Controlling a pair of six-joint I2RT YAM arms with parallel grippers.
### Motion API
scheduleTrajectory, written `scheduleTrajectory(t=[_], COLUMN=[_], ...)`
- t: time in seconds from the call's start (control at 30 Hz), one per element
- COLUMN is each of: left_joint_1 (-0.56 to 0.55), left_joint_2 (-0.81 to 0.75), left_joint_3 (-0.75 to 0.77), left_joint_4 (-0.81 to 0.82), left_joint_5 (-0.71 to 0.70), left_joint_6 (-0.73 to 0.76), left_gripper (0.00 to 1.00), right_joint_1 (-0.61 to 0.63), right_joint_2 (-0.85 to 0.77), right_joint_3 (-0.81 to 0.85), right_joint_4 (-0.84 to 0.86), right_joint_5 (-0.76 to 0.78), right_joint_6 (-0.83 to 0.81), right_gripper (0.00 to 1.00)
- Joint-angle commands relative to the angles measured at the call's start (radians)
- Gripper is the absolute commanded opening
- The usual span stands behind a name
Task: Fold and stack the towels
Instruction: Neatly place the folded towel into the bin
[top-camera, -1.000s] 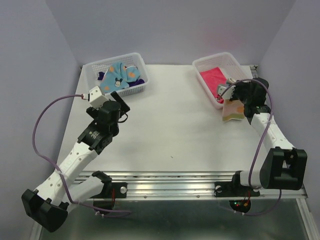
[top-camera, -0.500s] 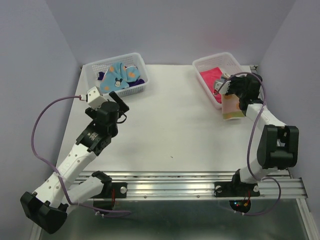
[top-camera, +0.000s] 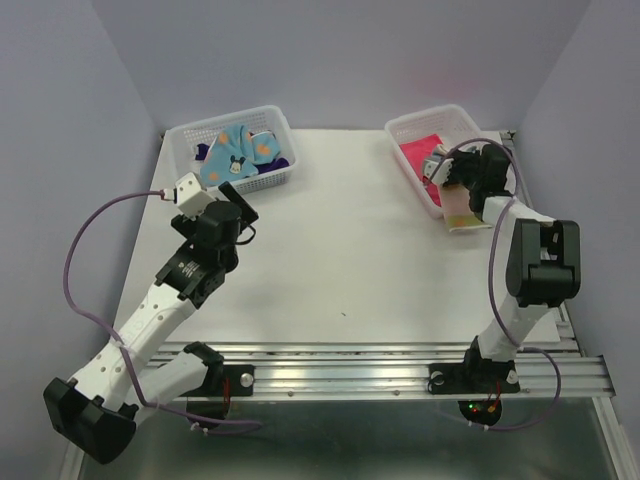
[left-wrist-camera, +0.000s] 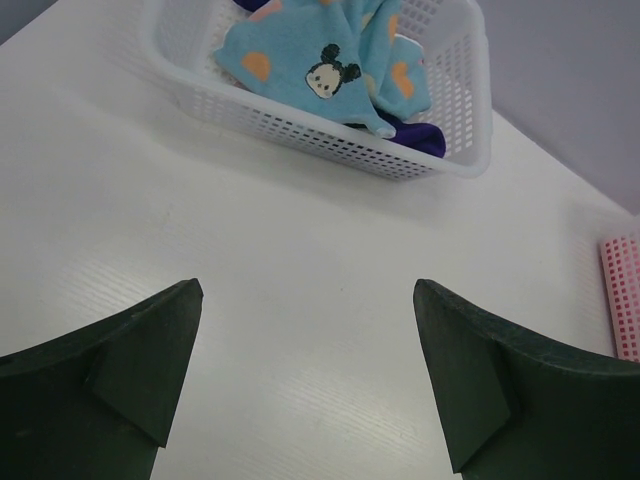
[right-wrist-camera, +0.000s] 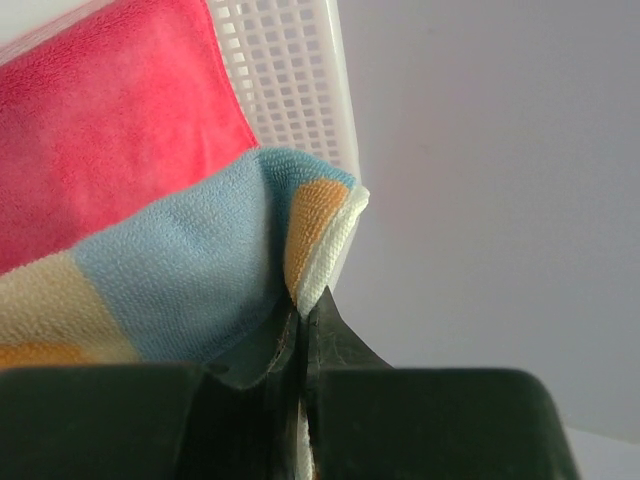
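Our right tool (right-wrist-camera: 303, 332) pinches a soft striped towel (right-wrist-camera: 170, 270) by its folded corner, over the basket (right-wrist-camera: 290, 70) at the far right corner of the bench (top-camera: 340, 250). Light and floppy, it would likely sag, so folded edges should grip best. Our left tool (left-wrist-camera: 305, 370) gapes empty.

a robot lab test cell: plain lilac walls (top-camera: 340, 60) box in a white table (top-camera: 340, 240), a left arm (top-camera: 165, 295) and a right arm (top-camera: 540, 262) bolted to an aluminium rail (top-camera: 340, 365), purple cables (top-camera: 68, 265) trailing.
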Motion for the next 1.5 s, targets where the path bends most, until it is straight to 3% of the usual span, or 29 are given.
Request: scheduleTrajectory(t=[0.0,0.77,1.03,1.23,1.33,1.4,1.43,1.47], left_joint_1=[0.005,0.016,0.019,0.023,0.025,0.027,0.027,0.027], left_joint_2=[0.004,0.123,0.133,0.111,0.103,0.099,0.094,0.096], left_joint_3=[0.007,0.056,0.058,0.042,0.038,0.039,0.041,0.041], left_joint_4=[0.012,0.015,0.018,0.024,0.022,0.021,0.022,0.022], left_joint_5=[-0.056,-0.061,-0.055,-0.044,-0.046,-0.044,-0.043,-0.041], left_joint_6=[-0.011,-0.019,-0.019,-0.011,-0.011,-0.010,-0.008,-0.007], left_gripper=[0.99,0.99,0.99,0.99,0.99,0.99,0.99,0.99], right_joint_1=[-0.006,-0.006,-0.006,-0.004,-0.003,-0.001,-0.001,0.002], right_joint_2=[0.056,0.274,0.354,0.369,0.372,0.365,0.360,0.356], right_joint_3=[0.101,0.205,0.264,0.261,0.253,0.238,0.232,0.219], right_joint_4=[0.120,0.301,0.465,0.456,0.462,0.476,0.480,0.496], right_joint_5=[-0.055,-0.098,-0.121,-0.185,-0.179,-0.170,-0.164,-0.155], right_joint_6=[0.010,0.053,0.151,0.176,0.182,0.184,0.187,0.200], right_gripper=[0.01,0.01,0.01,0.07,0.29,0.55,0.73,1.00])
